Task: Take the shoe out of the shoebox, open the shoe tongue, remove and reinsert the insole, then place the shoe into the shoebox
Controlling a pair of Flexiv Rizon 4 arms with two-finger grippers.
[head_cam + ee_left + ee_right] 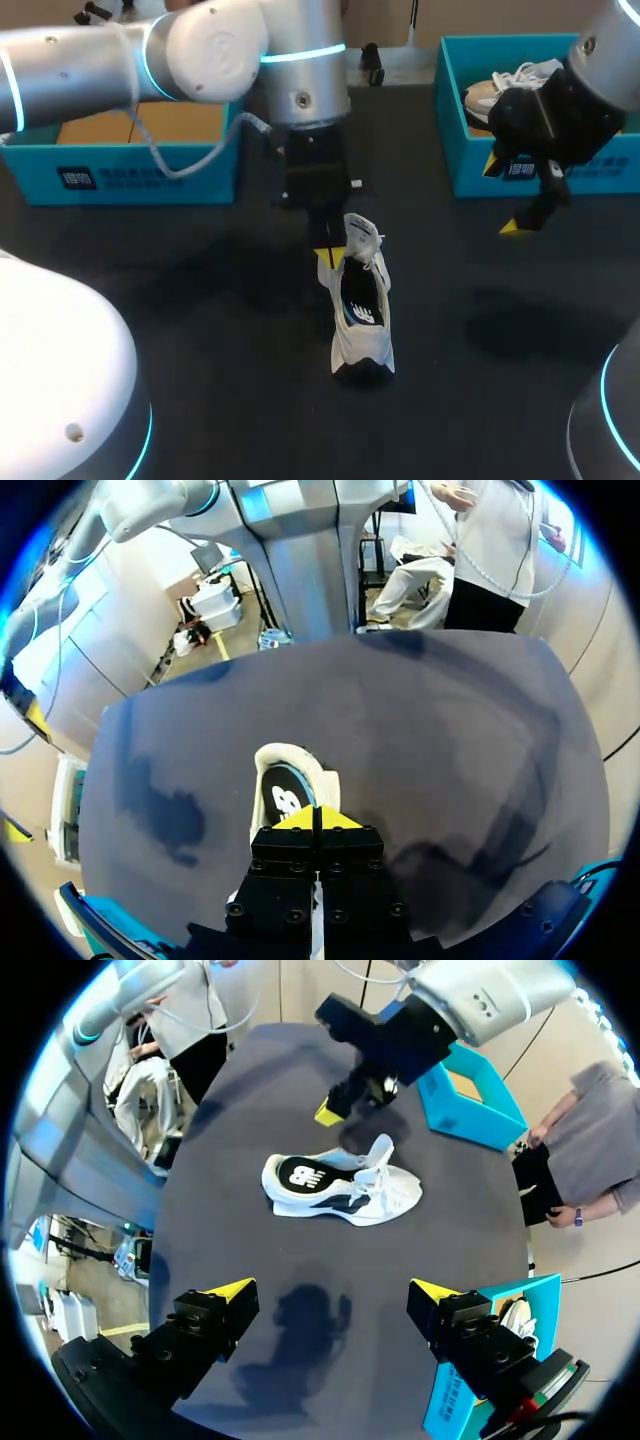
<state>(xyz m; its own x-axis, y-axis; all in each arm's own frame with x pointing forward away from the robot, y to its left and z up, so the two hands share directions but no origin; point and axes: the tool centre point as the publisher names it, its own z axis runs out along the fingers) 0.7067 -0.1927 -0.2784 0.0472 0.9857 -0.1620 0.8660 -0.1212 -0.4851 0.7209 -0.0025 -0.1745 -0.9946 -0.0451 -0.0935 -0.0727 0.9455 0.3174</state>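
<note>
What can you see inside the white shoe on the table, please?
A dark insole with a white logo shows through the opening of the shoe. Its front part cannot be seen, as the raised tongue and the laces cover it.

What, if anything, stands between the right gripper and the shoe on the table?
Nothing visible: only bare table lies between the open right gripper and the shoe. The left gripper hangs on the shoe's far side.

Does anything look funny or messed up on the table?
Only the shoe: its tongue stands pulled up, so the inside shows. Nothing looks spilled or broken.
</note>
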